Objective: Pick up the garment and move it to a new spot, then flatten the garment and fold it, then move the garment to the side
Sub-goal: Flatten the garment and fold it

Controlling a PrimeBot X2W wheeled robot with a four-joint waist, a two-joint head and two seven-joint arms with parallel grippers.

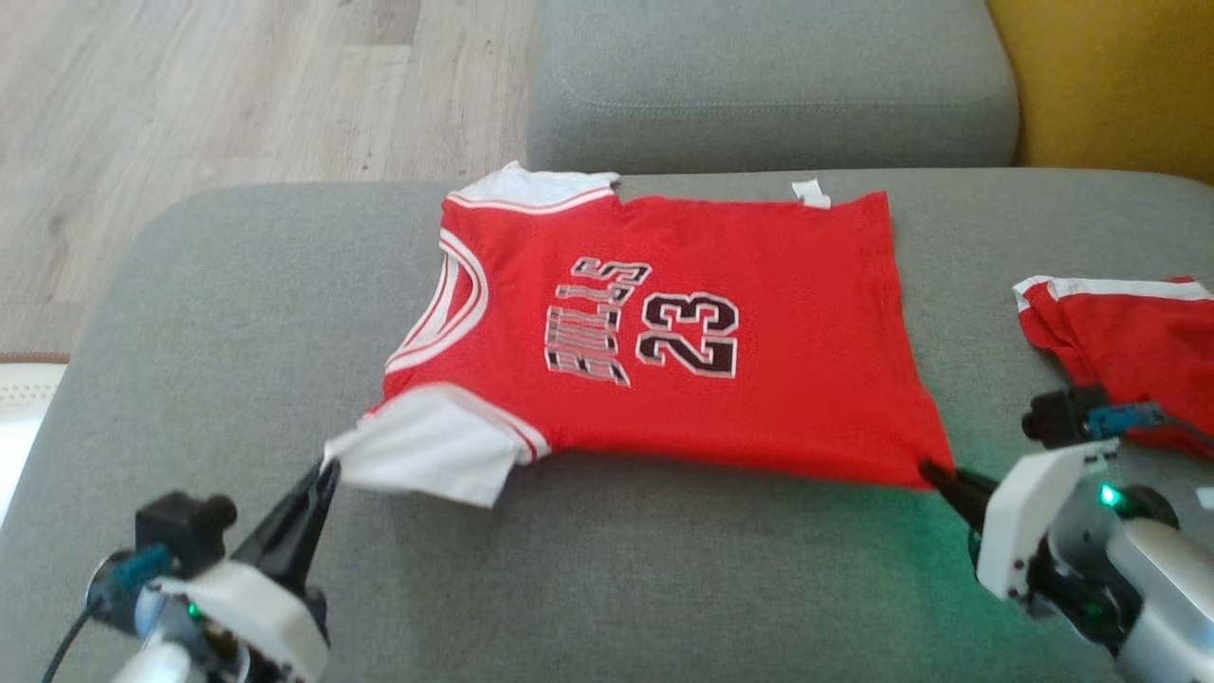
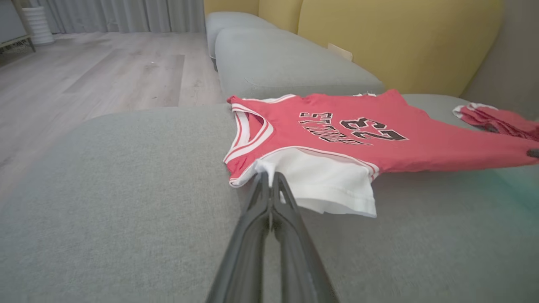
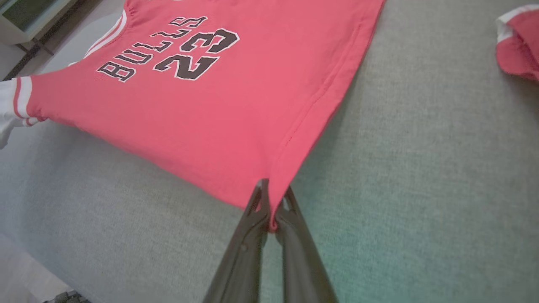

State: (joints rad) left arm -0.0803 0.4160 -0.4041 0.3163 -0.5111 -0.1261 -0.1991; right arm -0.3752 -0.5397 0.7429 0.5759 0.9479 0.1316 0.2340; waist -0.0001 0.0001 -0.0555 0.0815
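Note:
The garment is a red jersey with white sleeves and the number 23, spread flat on a grey sofa cushion. My left gripper is shut on the tip of its near white sleeve, pinched between the fingers. My right gripper is shut on the near hem corner, with red cloth clamped between the jaws of the same gripper. The jersey is stretched between the two grips, its chest print facing up.
A second red and white garment lies crumpled at the cushion's right end. Another grey cushion sits behind, with a yellow backrest to the right. Wood floor lies beyond the cushion's left edge.

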